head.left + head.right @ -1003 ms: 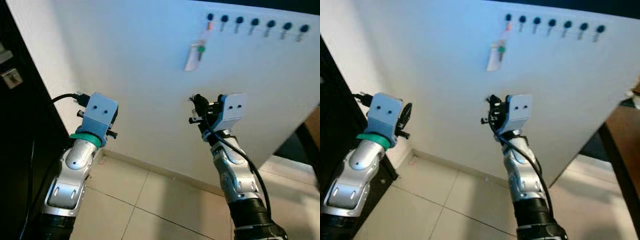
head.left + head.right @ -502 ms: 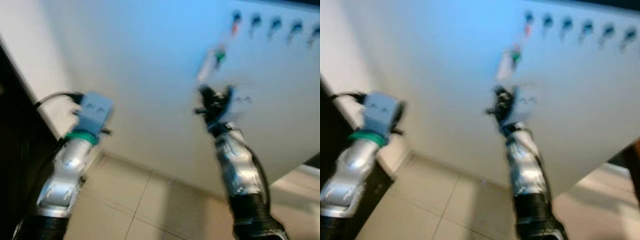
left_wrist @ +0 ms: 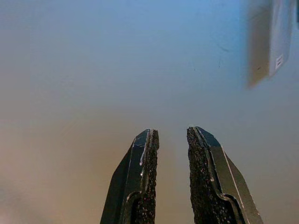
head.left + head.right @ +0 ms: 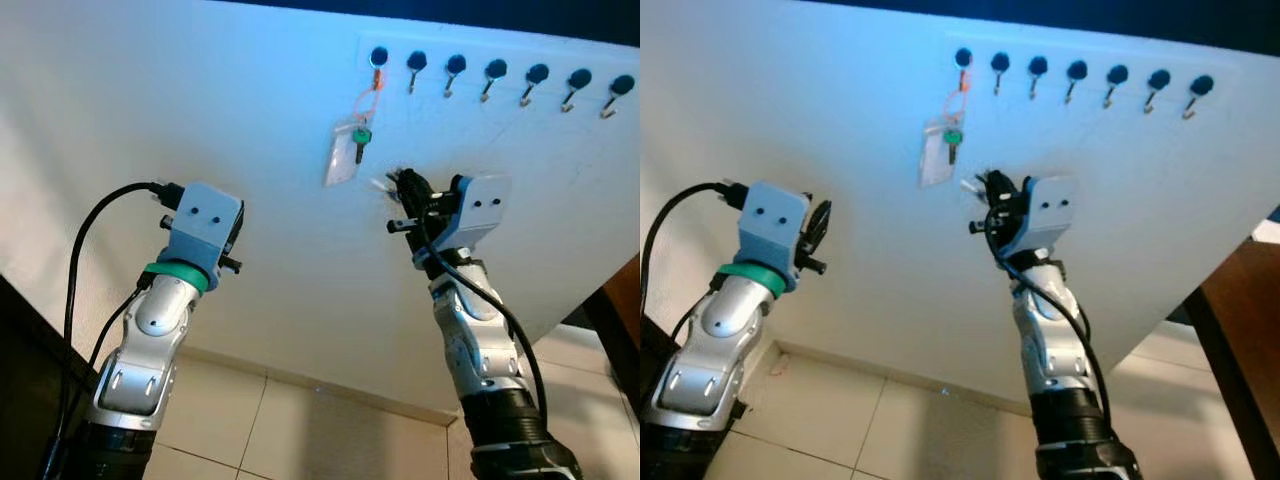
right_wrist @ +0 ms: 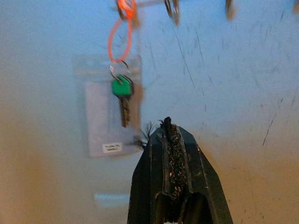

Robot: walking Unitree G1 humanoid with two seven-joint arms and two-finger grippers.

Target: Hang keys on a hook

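A green-headed key [image 4: 360, 136] hangs on an orange loop [image 4: 368, 101] from the leftmost hook [image 4: 378, 57] on the white wall, with a clear plastic tag [image 4: 340, 161] behind it. The right wrist view shows the key [image 5: 122, 88], loop [image 5: 120, 39] and tag [image 5: 108, 121] up close. My right gripper [image 4: 402, 186] is raised just below and right of the tag, shut on something thin and black. My left gripper [image 4: 231, 240] is held up further left, facing bare wall. Its fingers [image 3: 147, 154] are open a little way around nothing.
A row of several black-knobbed hooks [image 4: 496, 70] runs to the right of the key, all bare. The white wall [image 4: 200, 110] meets a tiled floor [image 4: 300, 430]. Dark furniture [image 4: 20, 380] stands at the lower left and a brown surface [image 4: 1240, 330] at the right.
The whole picture has shifted, so the camera moved. My right gripper now stands closer under the hanging key and tag. The left arm holds much the same pose.
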